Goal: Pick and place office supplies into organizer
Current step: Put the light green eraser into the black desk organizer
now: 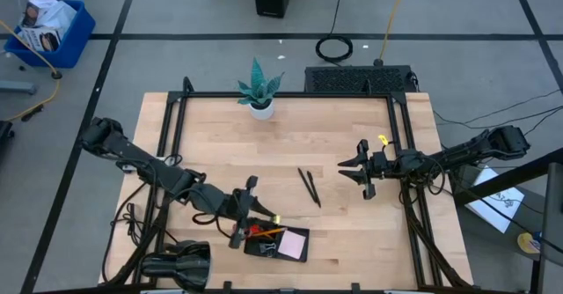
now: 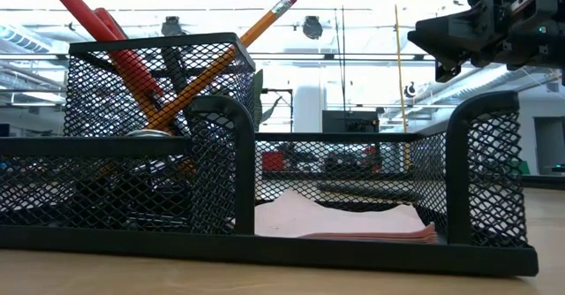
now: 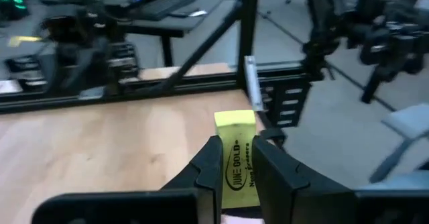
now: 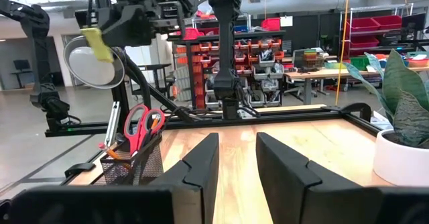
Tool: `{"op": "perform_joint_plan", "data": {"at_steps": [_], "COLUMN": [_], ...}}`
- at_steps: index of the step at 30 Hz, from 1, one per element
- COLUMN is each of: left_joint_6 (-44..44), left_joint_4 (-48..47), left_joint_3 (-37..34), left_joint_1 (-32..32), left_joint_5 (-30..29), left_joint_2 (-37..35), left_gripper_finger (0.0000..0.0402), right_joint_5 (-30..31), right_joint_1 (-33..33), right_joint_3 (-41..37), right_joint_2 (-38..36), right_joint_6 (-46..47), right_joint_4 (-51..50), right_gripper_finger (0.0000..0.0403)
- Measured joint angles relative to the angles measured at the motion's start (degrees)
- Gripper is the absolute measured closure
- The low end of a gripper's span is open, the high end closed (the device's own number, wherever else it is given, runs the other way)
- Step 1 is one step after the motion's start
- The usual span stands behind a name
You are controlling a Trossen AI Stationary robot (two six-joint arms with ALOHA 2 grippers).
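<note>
Between the left gripper's (image 3: 236, 167) clenched fingers sat a yellow eraser (image 3: 236, 155), above the mesh organizer (image 1: 277, 241) already holding scissors (image 4: 141, 127), pencils (image 2: 225, 52) and note pad (image 2: 340, 220), while two pens (image 1: 310, 187) remained on the table (image 1: 334, 144) near the right gripper's (image 1: 359, 174) parted, empty fingers.

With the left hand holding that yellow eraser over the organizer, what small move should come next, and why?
Probably lower the left hand a little and let go. Its fingers grip the yellow eraser, and from above it sits over the black organizer, beside the scissors and pencil. The right hand waits apart, empty, with two pens left on the table.
</note>
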Motion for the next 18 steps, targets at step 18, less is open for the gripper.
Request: {"op": "perform_joint_plan", "data": {"at_steps": [18], "left_joint_6": [-1.49], "left_joint_4": [3.05], "left_joint_3": [0.02], "left_joint_1": [-2.41], "left_joint_5": [1.59], "left_joint_2": [0.51], "left_gripper_finger": [0.0337], "right_joint_5": [0.00], "right_joint_1": [0.00], "right_joint_3": [0.00], "right_joint_2": [0.00], "right_joint_6": [0.00], "right_joint_4": [0.02], "right_gripper_finger": [0.0312]}}
